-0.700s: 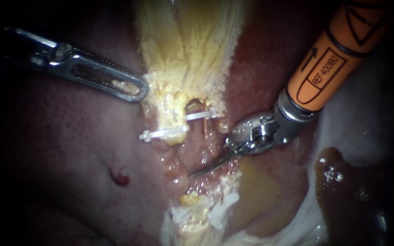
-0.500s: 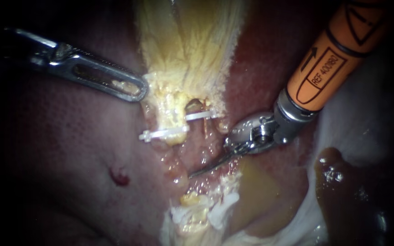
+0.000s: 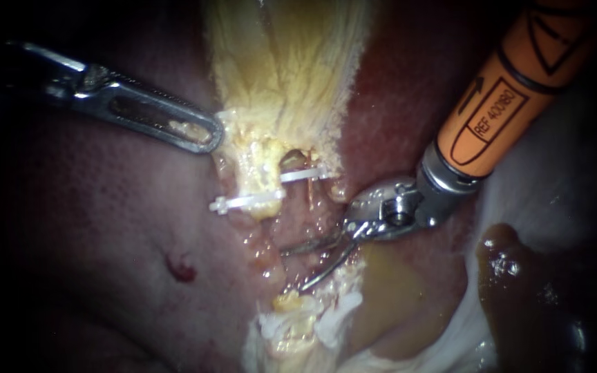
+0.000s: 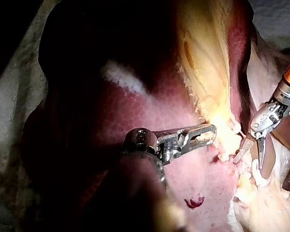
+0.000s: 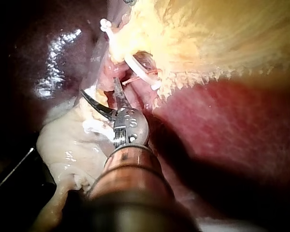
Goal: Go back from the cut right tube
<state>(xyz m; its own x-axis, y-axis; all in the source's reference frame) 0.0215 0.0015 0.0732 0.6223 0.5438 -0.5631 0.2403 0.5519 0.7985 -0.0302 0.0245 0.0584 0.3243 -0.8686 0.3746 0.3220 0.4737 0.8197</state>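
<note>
We see the right tube (image 3: 310,198) as a thin reddish stub in the middle of the field. It ends just on the near side of its white clip (image 3: 304,175), at the foot of the yellow, fibrous gallbladder (image 3: 285,76). Just to its left, a second white clip (image 3: 247,202) crosses a thicker pale stump (image 3: 262,181).

On the near side of the stub and clear of it, our right instrument (image 3: 295,268) holds its two curved blades apart in a narrow V. They grip nothing (they lie over wet, glistening tissue). Its orange shaft (image 3: 492,103) runs off to the far right.

On the left, our left instrument (image 3: 210,137) has its slotted jaws closed together on the gallbladder's pale edge, and a scrap of tissue shows in the slot. The liver (image 3: 105,228) spreads out to the left, with a small red spot (image 3: 182,269) on it.
</note>
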